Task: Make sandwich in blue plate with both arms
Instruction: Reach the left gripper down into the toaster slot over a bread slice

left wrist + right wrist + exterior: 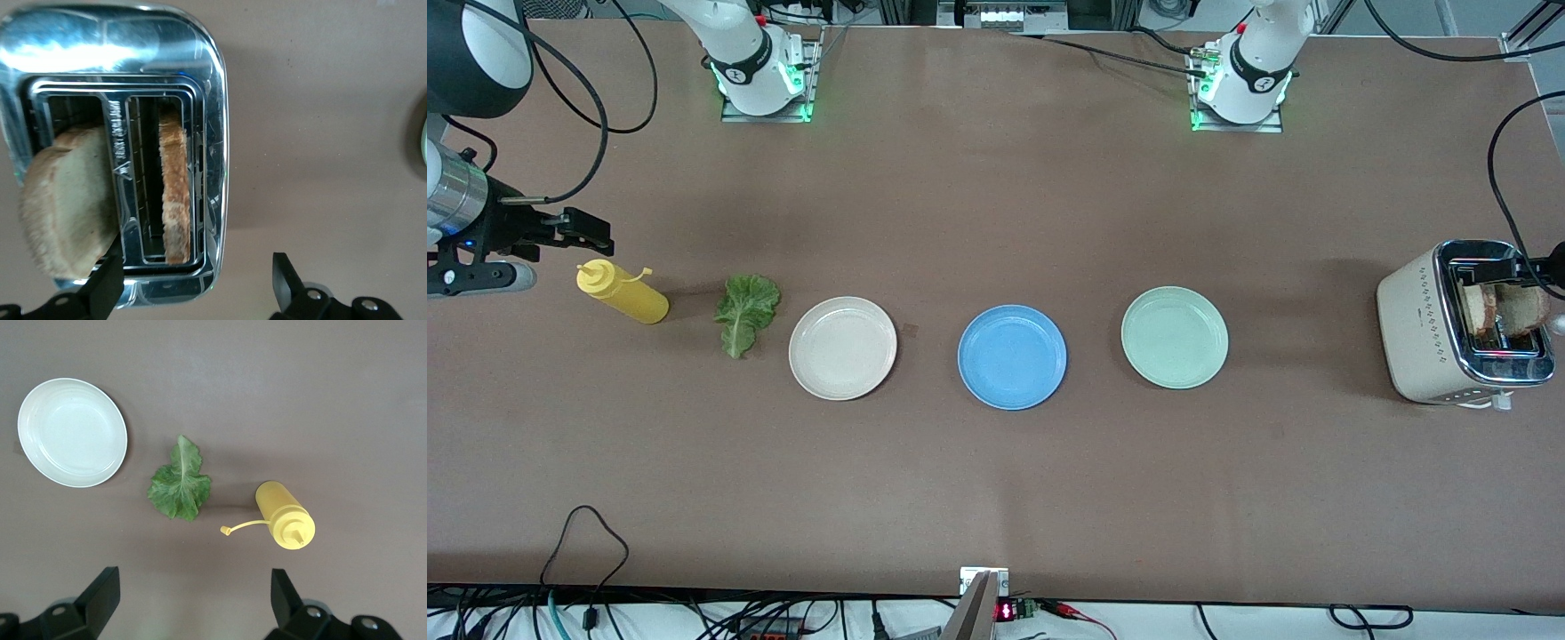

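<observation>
Fingers, left gripper [193,287]: spread wide and holding nothing, hanging over the toaster [1463,324] at the left arm's end of the surface [996,480].
Fingers, right gripper [193,603]: spread wide too, empty, over the bare surface beside the mustard bottle [623,293] and the lettuce leaf [745,311]; this arm appears to be waiting.
Bread: two toasted slices stand in the toaster's slots; the slice at the outer slot [67,207] leans out over the rim, the other slice [175,193] stands upright on edge in its slot.
Blue plate [1012,356]: empty, in the middle of the row, between the beige plate [842,348] and the pale green plate [1175,337].
Step in hand: most likely taking the first slice out of the toaster.
How to do it well: line the fingers up across the thin faces of one slice, not across the metal divider; come straight down so neither fingertip catches the slot rim.
Grip: light, on the crust's upper part, since toast crumbles.
Lift: straight up until the slice clears the slot, then carry it to the blue plate.
Risk: the leaning slice may tip or slide if nudged.
</observation>
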You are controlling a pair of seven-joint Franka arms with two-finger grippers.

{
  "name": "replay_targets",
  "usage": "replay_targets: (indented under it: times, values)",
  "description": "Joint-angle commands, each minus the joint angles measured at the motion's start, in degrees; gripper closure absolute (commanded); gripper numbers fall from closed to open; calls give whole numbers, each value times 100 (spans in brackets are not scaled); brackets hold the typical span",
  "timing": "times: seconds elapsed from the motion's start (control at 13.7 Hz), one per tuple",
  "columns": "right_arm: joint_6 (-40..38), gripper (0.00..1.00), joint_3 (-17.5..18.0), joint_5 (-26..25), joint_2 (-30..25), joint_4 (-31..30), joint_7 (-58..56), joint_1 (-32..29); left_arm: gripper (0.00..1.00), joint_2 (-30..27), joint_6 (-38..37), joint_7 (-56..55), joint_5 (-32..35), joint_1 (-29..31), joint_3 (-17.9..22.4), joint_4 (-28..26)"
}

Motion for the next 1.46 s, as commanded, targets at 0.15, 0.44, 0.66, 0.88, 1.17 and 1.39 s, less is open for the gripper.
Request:
replay_targets:
  times: [0.15,0.44,0.66,0.88,1.17,1.39]
  values:
    - [18,0,26,-10,-13,-16,-62,-15,28,90,-58,118,144,15,-43,38]
    - [18,0,26,-10,-13,-16,-62,-24,36,116,21,267,293,24,-43,73]
    - [18,0,26,-10,-13,-16,-53,-15,36,230,109,267,303,24,-43,90]
    - [18,0,34,-19,-13,-16,-53,-6,46,239,118,180,294,15,-43,108]
    - [18,0,34,-19,-4,-16,-53,-24,55,318,337,179,311,15,-43,125]
    - [18,0,34,-19,-4,-16,-62,-15,55,406,417,171,303,15,-43,125]
